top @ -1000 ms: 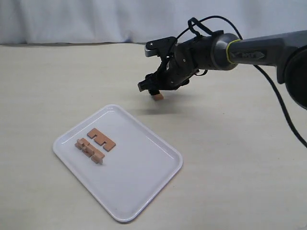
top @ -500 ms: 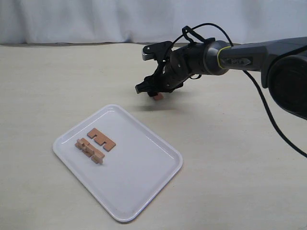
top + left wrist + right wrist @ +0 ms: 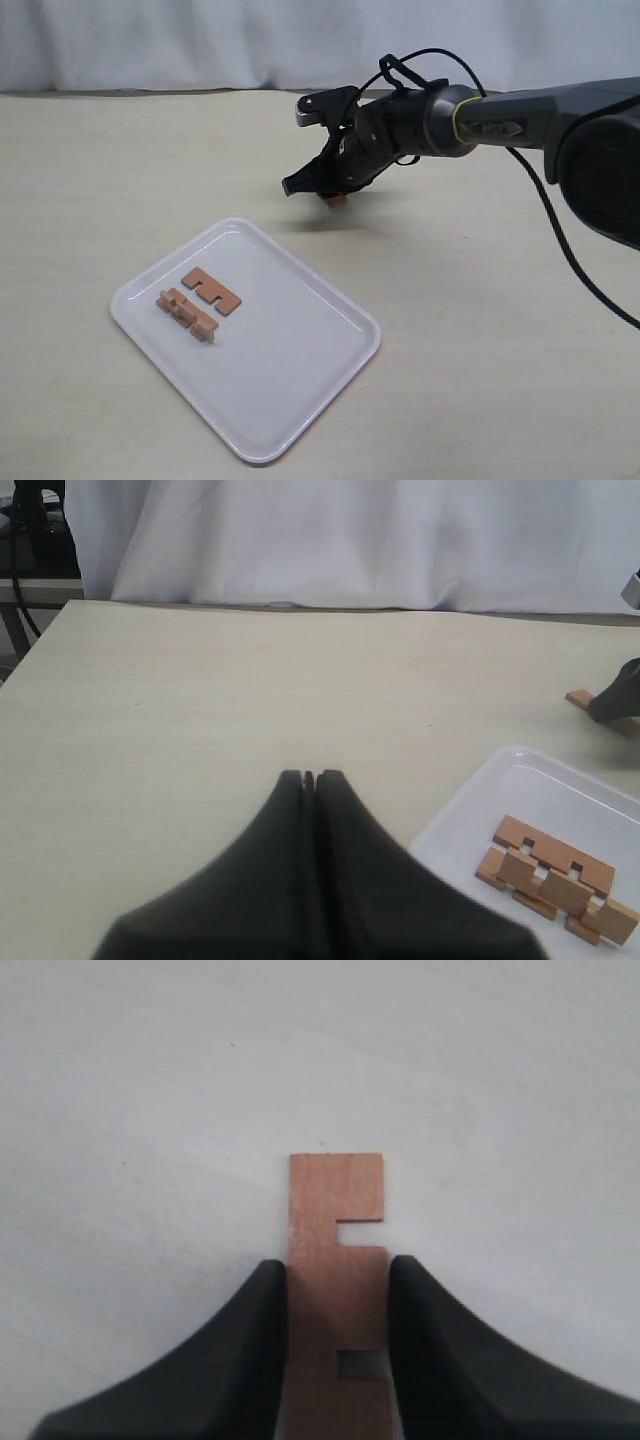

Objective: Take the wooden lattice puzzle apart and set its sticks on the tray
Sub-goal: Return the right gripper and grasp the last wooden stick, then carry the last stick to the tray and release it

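My right gripper (image 3: 325, 190) is shut on one notched reddish-brown stick (image 3: 335, 199), still lying on the table beyond the tray's far corner. In the right wrist view the stick (image 3: 336, 1230) lies flat between the two black fingers (image 3: 262, 1305), its far end sticking out. The white tray (image 3: 300, 400) holds one stick lying flat (image 3: 211, 290) and, beside it, a small cluster of slats still joined together (image 3: 186, 314). That cluster (image 3: 555, 875) also shows in the left wrist view. My left gripper (image 3: 310, 776) is shut and empty, above bare table near the tray (image 3: 470, 810).
A white curtain (image 3: 200, 40) hangs behind the table's back edge. The right arm's black cable (image 3: 580, 250) loops over the table on the right. The left arm is out of the exterior view.
The right arm has come down slightly and closed its gripper on the stick. The sticks on the tray have not moved.
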